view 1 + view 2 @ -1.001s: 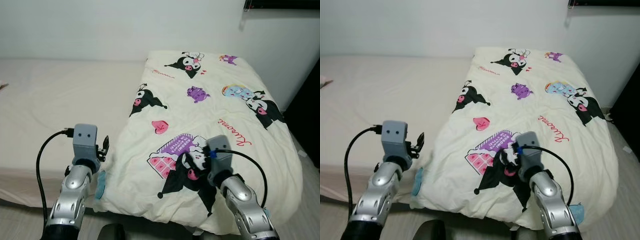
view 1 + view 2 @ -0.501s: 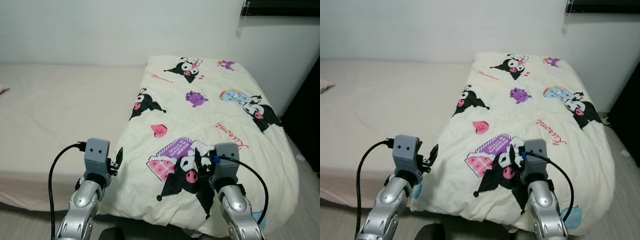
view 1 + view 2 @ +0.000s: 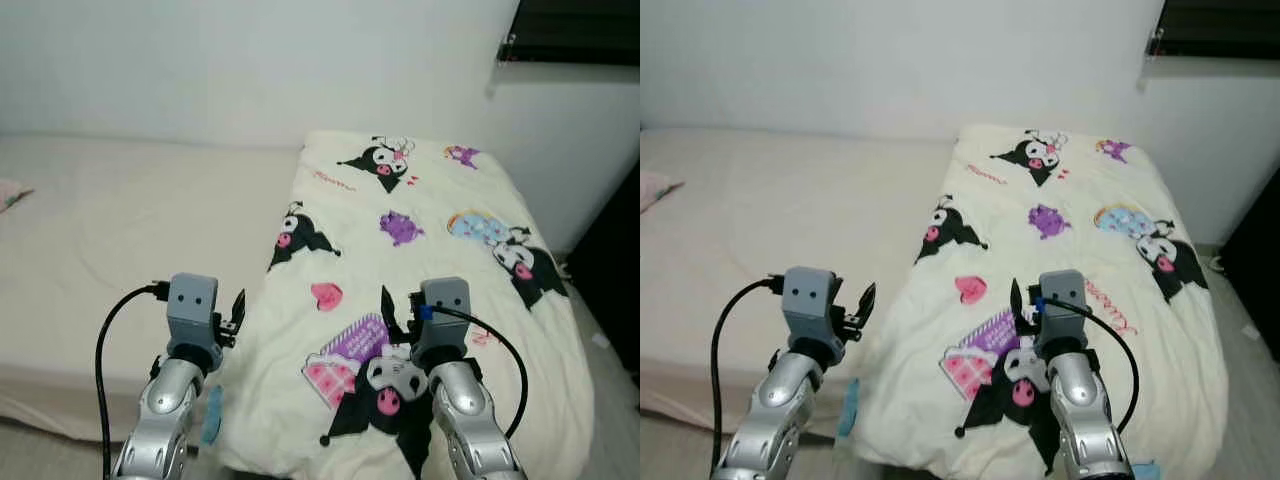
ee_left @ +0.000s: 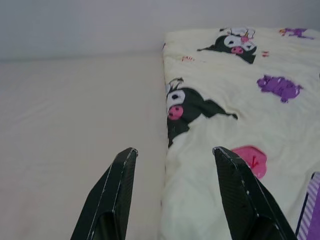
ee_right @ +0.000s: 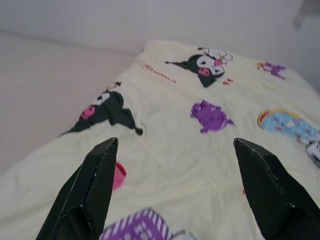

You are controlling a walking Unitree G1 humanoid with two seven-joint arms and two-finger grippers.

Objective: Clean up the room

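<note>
Two tools hover with fingers spread: left tool (image 4: 172,192) at the edge of the cartoon-print comforter (image 3: 420,260), right tool (image 5: 175,195) above it; the comforter covers the bed's (image 3: 120,220) right half.

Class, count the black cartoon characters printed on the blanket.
4: one at the blanket's far end, one at its left edge, one at its right edge, one beside the right gripper.
</note>
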